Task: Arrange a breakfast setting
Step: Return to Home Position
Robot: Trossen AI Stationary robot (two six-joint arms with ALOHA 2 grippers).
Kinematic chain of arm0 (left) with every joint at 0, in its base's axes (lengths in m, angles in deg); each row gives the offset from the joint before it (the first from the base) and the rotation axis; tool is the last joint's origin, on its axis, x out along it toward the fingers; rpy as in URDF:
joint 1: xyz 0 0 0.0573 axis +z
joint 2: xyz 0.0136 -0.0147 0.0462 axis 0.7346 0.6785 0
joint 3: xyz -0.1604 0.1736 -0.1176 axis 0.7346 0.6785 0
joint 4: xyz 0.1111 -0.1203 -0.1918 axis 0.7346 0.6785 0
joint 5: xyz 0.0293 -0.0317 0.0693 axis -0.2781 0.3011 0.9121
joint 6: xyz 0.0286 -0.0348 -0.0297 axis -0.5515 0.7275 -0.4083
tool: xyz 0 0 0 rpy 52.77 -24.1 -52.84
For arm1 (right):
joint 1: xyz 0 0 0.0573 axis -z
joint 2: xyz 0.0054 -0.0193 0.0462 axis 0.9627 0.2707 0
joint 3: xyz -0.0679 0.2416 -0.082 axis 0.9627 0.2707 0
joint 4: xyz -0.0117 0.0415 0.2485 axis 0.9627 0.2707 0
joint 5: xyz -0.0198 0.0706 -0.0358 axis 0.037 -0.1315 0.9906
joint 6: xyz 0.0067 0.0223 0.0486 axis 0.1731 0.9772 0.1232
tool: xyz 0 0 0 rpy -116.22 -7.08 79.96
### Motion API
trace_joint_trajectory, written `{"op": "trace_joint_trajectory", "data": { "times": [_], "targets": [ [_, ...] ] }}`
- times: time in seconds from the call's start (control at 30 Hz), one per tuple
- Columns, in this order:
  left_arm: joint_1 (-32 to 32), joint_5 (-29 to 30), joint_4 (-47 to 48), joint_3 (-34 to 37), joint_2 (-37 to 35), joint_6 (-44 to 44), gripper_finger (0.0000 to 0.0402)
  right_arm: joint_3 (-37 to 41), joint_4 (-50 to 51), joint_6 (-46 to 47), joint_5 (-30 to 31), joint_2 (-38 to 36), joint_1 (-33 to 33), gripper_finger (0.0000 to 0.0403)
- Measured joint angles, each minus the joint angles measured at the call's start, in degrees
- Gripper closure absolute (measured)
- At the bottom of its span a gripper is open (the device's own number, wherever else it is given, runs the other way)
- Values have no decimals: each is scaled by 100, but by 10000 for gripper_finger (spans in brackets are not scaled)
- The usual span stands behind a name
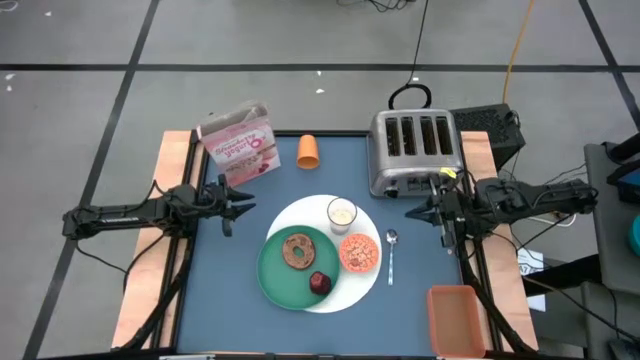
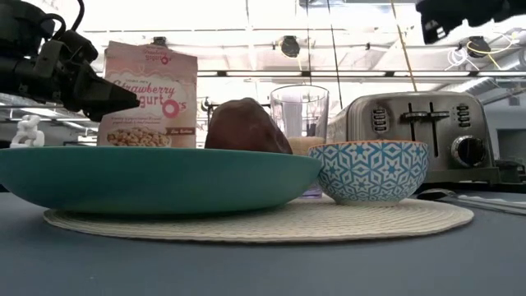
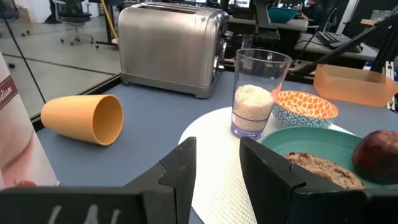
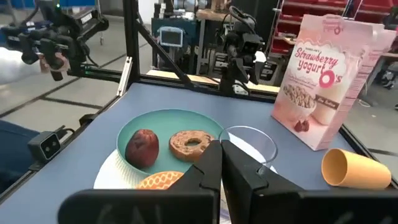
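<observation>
I see the left gripper [image 1: 243, 203] hanging above the table's left part, near the placemat, its fingers [image 3: 181, 179] a moderate gap apart and holding nothing. The right gripper [image 1: 414, 212] hangs over the right part, in front of the toaster [image 1: 415, 150], fingers [image 4: 208, 169] pressed together on nothing.

The breakfast setting sits mid-table on a white round placemat [image 1: 300, 212]. On the mat's left stands a green plate [image 1: 270, 268] holding a brown bagel [image 1: 298, 250] and, nearer the front edge, a dark red apple [image 1: 320, 283], the two just apart. Behind the plate a clear glass [image 1: 342, 213] stands upright, its lower part filled with something white. Beside the plate on the right is a bowl [image 1: 359, 253], blue-patterned outside, speckled orange within; I cannot tell whether that is a filling or a pattern. A metal spoon [image 1: 391, 255] lies on the table just right of the bowl, off the mat.

Farther back, a pink cereal box [image 1: 240, 145] stands by an orange cup [image 1: 308, 151] tipped on its side
</observation>
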Motion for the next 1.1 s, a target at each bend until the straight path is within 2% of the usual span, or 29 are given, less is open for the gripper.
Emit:
{"op": "trace_joint_trajectory", "data": {
  "times": [0.3,0.5,0.67,0.93,1.1],
  "targets": [
    [-1,-1,-7,2,0,125,274,1419,-1205,-104,135,-1077,147,401],
    [0,-2,-10,2,0,131,274,2011,-1306,-42,605,-1701,229,401],
    [0,-2,-13,2,0,133,274,2343,-1542,-182,601,-2100,277,401],
    [-1,-2,-23,3,1,142,274,2817,-1927,-98,603,-2192,318,401],
    [-2,0,-24,4,2,142,274,2847,-1866,-76,606,-2186,318,401]
  ]
}}
